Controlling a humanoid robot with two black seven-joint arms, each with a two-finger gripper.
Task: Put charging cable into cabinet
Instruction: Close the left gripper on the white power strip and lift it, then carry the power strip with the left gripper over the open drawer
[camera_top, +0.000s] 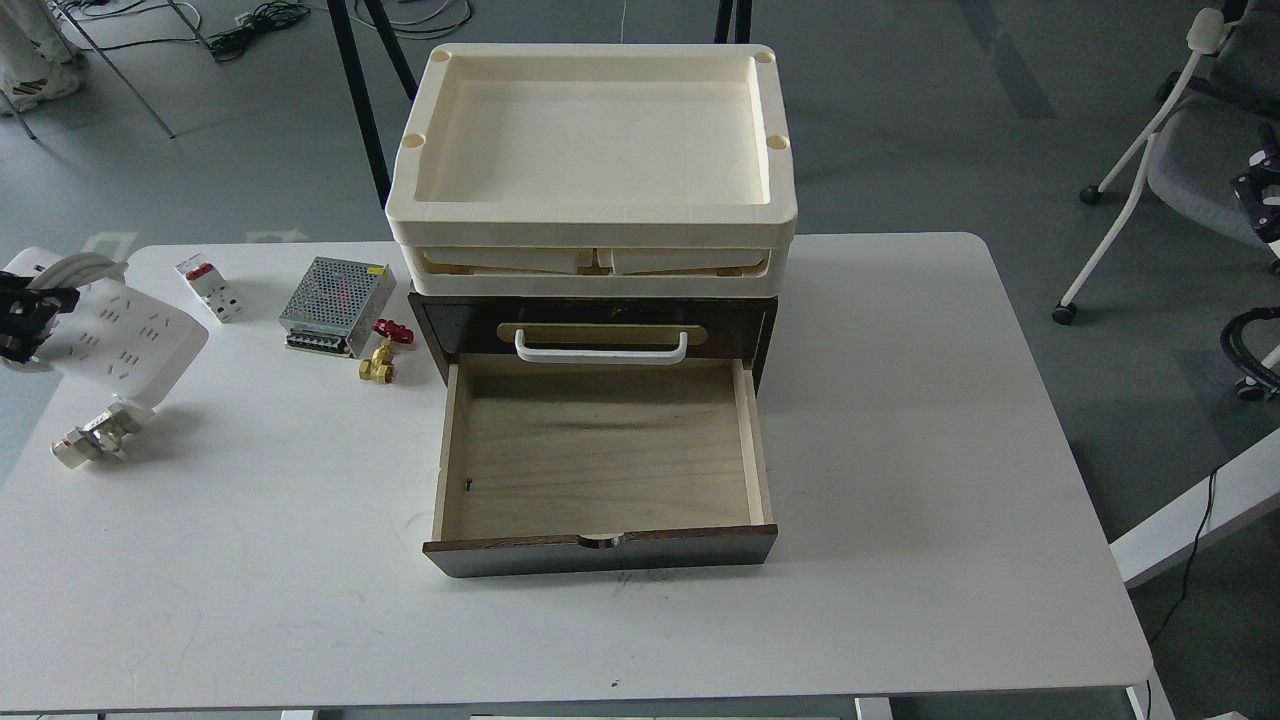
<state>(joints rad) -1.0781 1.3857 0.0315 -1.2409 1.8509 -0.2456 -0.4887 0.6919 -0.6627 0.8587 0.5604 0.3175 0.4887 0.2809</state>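
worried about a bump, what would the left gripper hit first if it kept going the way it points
The left gripper points right, and it already sits against the charging cable. Carried straight on, the first thing in line looks like the silver power-supply box, though depth and height are unclear.

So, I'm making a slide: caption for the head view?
Left gripper holds power strip at table's left edge; cabinet drawer open, empty.

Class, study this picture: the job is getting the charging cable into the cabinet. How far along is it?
Done: the cabinet's lower drawer already stands pulled open and bare inside. In hand: the charging cable appears lifted at the table's left edge by the left tool. Left: carrying it right, laying it in the drawer, possibly closing it.
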